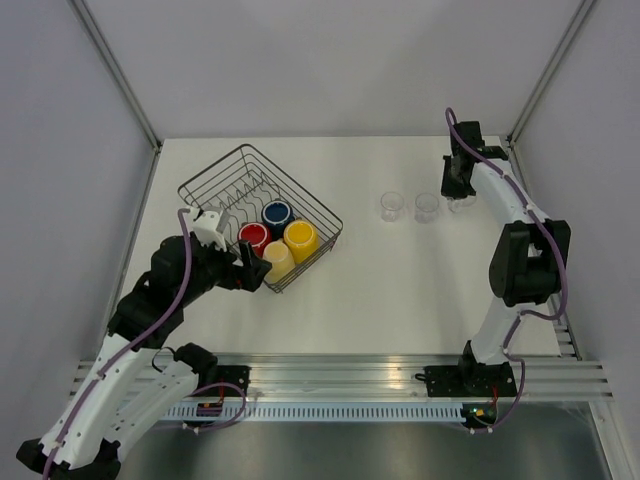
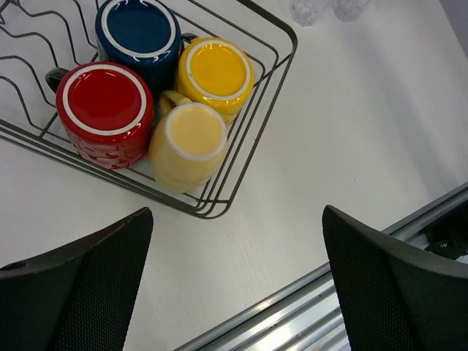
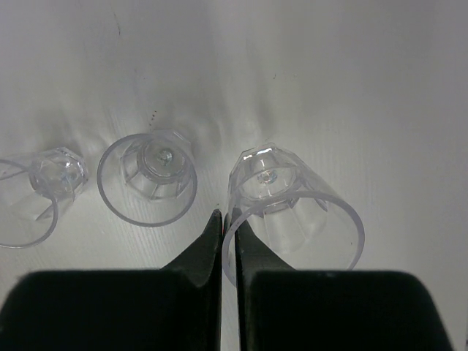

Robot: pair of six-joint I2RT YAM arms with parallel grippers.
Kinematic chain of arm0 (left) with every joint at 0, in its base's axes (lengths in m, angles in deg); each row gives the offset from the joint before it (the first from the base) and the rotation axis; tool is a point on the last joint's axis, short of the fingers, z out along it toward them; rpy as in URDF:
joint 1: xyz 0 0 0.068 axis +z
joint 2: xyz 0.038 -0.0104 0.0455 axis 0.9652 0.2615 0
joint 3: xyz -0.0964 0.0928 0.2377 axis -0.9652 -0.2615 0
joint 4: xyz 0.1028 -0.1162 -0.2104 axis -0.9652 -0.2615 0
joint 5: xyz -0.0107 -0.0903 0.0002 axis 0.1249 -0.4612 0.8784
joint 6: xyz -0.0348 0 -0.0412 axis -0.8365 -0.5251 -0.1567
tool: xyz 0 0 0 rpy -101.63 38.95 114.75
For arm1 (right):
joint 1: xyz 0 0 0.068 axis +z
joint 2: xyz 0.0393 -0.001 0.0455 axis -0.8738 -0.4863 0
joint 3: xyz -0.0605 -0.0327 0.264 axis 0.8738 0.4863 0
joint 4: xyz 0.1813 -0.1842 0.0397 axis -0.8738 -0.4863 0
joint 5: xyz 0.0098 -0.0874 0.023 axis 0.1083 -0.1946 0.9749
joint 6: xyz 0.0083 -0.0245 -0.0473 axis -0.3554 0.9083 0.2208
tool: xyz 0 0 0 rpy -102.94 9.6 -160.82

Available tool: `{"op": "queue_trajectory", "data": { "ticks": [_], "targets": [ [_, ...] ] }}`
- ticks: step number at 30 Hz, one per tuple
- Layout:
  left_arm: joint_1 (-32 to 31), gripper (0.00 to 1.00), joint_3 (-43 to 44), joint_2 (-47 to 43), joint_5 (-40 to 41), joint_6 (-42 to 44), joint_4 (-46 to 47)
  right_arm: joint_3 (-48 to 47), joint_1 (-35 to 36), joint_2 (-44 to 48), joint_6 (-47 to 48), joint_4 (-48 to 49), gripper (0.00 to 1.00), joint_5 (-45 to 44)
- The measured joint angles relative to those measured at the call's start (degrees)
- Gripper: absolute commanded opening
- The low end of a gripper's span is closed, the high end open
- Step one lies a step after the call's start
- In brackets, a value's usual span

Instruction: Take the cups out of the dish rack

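Observation:
The dish rack (image 1: 215,175) holds four mugs upside down: red (image 2: 104,102), dark blue (image 2: 139,29), orange-yellow (image 2: 217,71) and pale cream (image 2: 191,139). My left gripper (image 2: 238,278) hovers open just off the rack's near corner, with nothing between its fingers (image 2: 88,285). At the right, three clear tumblers stand in a row, mouths up. My right gripper (image 3: 227,219) is shut on the rim of the rightmost tumbler (image 3: 292,212), one finger inside the glass and one outside. The middle tumbler (image 3: 150,179) and the left one (image 3: 33,197) stand free.
The rack's upright tines (image 1: 232,200) fill its far-left half. A metal rail (image 2: 351,292) runs along the table's near edge under my left gripper. A frame post (image 1: 545,70) stands close behind my right arm.

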Motion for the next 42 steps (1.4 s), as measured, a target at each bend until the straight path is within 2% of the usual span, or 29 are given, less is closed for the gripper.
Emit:
{"op": "queue_trajectory", "data": {
  "ticks": [10, 20, 37, 42],
  "targets": [
    [0.0, 1.0, 0.0, -1.5, 1.4, 0.0, 0.4, -2.6, -1.8, -8.7, 1.1, 0.4, 0.06, 1.5],
    [0.0, 1.0, 0.0, -1.7, 2.4, 0.0, 0.4, -5.0, -2.6, -13.1, 2.6, 0.3, 0.08, 2.9],
    [0.0, 1.0, 0.0, -2.9, 2.8, 0.0, 0.4, -5.3, -4.6, -13.6, 2.8, 0.0, 0.15, 3.7],
    [0.0, 1.0, 0.0, -2.9, 2.9, 0.0, 0.4, -5.3, -4.6, -13.9, 3.0, 0.0, 0.22, 4.1]
  ]
}}
